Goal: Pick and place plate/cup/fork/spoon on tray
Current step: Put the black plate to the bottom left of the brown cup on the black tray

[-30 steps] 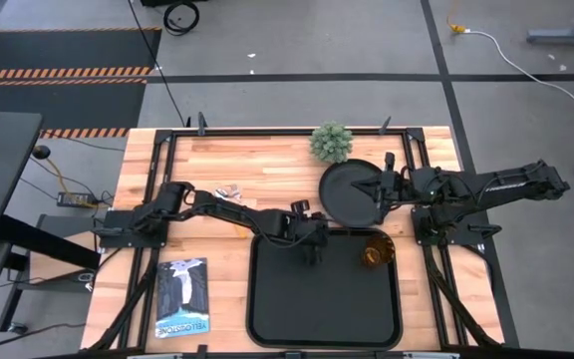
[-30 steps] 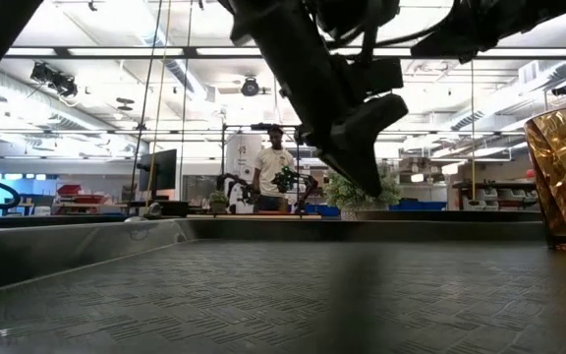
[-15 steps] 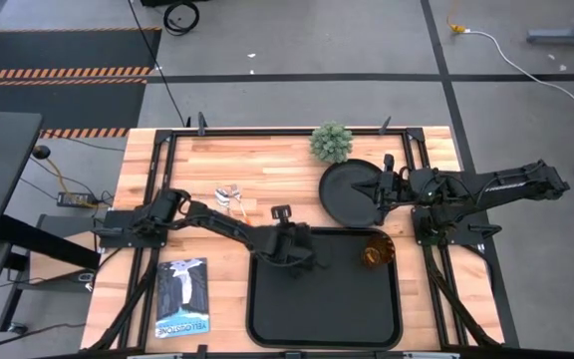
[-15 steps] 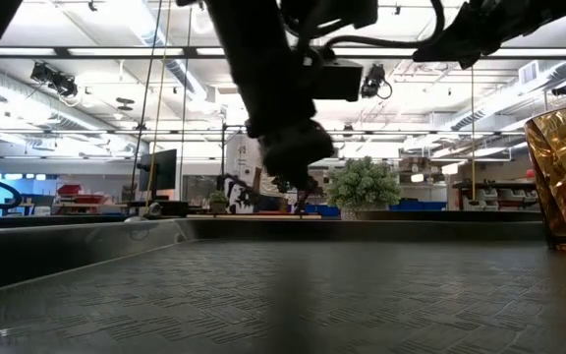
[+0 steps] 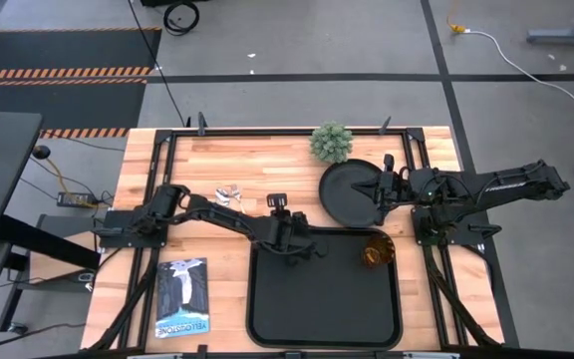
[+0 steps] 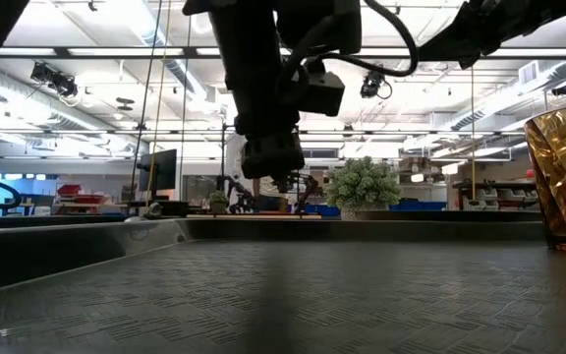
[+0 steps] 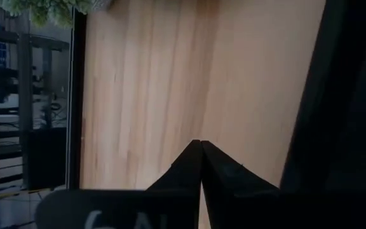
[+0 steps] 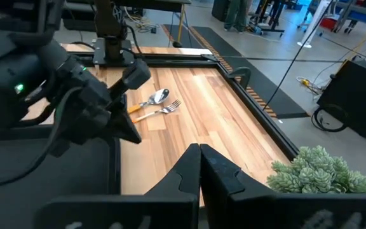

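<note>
In the low view the cup (image 6: 564, 179) is cut off by the picture's right edge. In the high view the fork and spoon (image 5: 229, 193) near the bench's far-left part are too small to tell apart, and the right arm hides part of the plate (image 5: 345, 191).

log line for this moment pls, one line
left gripper shut, empty, at tray far rim | right gripper shut over plate | cup on tray | spoon, fork on table
</note>
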`<state>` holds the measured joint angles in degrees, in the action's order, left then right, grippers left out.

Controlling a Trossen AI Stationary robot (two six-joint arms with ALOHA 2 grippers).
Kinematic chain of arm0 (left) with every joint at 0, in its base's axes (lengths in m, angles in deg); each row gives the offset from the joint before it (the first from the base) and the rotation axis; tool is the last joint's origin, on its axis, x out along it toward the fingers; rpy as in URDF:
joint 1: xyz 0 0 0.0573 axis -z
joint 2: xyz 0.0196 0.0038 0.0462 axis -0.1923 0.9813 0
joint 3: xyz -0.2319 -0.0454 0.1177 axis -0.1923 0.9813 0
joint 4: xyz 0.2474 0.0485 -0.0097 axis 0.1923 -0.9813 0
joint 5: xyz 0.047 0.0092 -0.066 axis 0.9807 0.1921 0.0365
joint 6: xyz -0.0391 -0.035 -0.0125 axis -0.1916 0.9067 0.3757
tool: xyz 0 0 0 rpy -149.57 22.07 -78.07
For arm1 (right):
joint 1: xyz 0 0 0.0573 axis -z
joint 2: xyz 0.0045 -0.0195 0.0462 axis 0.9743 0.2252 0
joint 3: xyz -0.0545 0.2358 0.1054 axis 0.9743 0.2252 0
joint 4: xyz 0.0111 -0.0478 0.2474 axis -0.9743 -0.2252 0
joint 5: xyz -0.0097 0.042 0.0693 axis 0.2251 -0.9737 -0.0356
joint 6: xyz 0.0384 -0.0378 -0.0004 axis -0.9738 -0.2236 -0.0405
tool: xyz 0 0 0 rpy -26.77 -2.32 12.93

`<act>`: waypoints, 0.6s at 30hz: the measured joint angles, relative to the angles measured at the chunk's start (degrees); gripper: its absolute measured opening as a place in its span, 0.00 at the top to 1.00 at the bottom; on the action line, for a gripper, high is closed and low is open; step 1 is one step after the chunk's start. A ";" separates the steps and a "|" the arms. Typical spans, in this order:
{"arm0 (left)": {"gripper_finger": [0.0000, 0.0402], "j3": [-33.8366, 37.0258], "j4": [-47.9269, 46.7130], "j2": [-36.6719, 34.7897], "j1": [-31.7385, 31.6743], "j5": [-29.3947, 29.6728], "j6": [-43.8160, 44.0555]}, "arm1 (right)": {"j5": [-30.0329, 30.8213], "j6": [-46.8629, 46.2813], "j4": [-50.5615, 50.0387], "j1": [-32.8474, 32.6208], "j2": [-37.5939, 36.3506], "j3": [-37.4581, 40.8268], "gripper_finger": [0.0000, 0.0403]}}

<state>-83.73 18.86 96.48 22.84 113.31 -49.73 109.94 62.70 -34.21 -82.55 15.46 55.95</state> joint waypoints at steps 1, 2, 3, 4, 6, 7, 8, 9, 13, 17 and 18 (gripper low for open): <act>0.97 0.19 -0.40 -0.39 -0.39 -0.20 -0.54 | 0.00 0.01 0.00 0.00 0.01 0.00 0.97; 0.97 1.42 -0.02 -1.17 -0.76 -0.30 -1.14 | 0.00 0.03 0.00 0.00 0.01 0.00 0.97; 0.97 3.23 0.59 -2.37 -1.19 -0.37 -1.97 | 0.00 0.02 0.01 0.00 0.01 0.00 0.97; 0.97 5.62 1.53 -3.80 -1.75 -0.62 -2.26 | 0.00 0.00 -0.03 0.00 0.02 0.00 0.97; 0.97 11.88 5.45 -7.67 -2.96 -2.23 -2.24 | -0.22 -0.02 0.00 0.00 0.02 0.00 0.97; 0.97 15.26 8.37 -9.76 -3.50 -3.22 -2.22 | -0.66 -0.02 -0.02 0.00 0.00 0.00 0.97; 0.97 18.66 12.63 -11.93 -3.94 -4.15 -2.10 | -0.98 0.03 0.05 0.00 0.01 0.00 0.97; 0.97 21.78 17.28 -13.91 -4.39 -5.25 -1.88 | -1.09 0.16 0.19 0.00 0.02 0.00 0.97; 0.97 30.61 34.77 -19.10 -5.50 -10.71 0.08 | -1.11 1.08 2.15 0.00 0.04 0.00 0.97; 0.97 33.91 45.45 -20.19 -6.62 -12.34 5.00 | -1.11 1.23 3.13 0.00 0.06 0.00 0.97; 0.97 34.05 46.53 -20.23 -7.02 -12.52 7.25 | -1.11 1.21 3.16 0.00 0.11 0.00 0.97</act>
<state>-49.69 65.40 76.25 15.82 100.79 -42.48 108.82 63.91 -31.06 -82.55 15.56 55.95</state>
